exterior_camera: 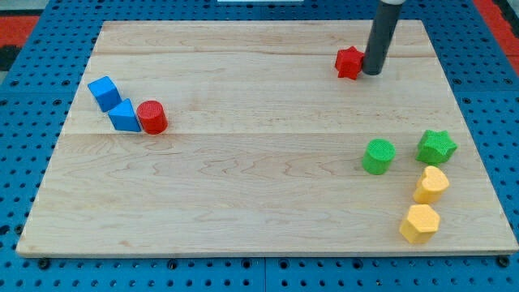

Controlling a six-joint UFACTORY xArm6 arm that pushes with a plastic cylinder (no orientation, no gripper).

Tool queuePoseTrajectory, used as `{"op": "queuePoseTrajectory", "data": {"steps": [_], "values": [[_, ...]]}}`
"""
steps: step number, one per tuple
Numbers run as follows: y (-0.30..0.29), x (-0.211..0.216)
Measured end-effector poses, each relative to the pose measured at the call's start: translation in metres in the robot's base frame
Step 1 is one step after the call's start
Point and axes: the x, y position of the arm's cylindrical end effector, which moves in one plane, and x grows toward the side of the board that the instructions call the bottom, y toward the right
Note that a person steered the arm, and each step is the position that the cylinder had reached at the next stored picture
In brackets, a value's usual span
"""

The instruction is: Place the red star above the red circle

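Board [243, 178]: red star [349, 62] touching my tip [371, 73].

Red star [349, 62] is flanked on its right by my tip [372, 73], touching or nearly so; open board is seen to its left across the upper middle. Red circle [152, 117] is blocked on its left by two blue blocks [124, 116] [104, 92]. Lower right is crowded by green cylinder [378, 156], green star [436, 147] and two yellow blocks [431, 184] [419, 223].
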Motion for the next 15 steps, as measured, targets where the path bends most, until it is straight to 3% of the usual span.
{"op": "queuePoseTrajectory", "data": {"steps": [1, 3, 5, 7, 9, 10, 11, 12, 13, 14, 15], "values": [[0.005, -0.021], [-0.172, -0.004], [-0.153, -0.037], [-0.13, -0.004], [-0.257, 0.011], [-0.171, -0.025], [-0.104, 0.014], [-0.158, 0.036], [-0.261, 0.022], [-0.253, 0.004], [-0.2, 0.016]]}}
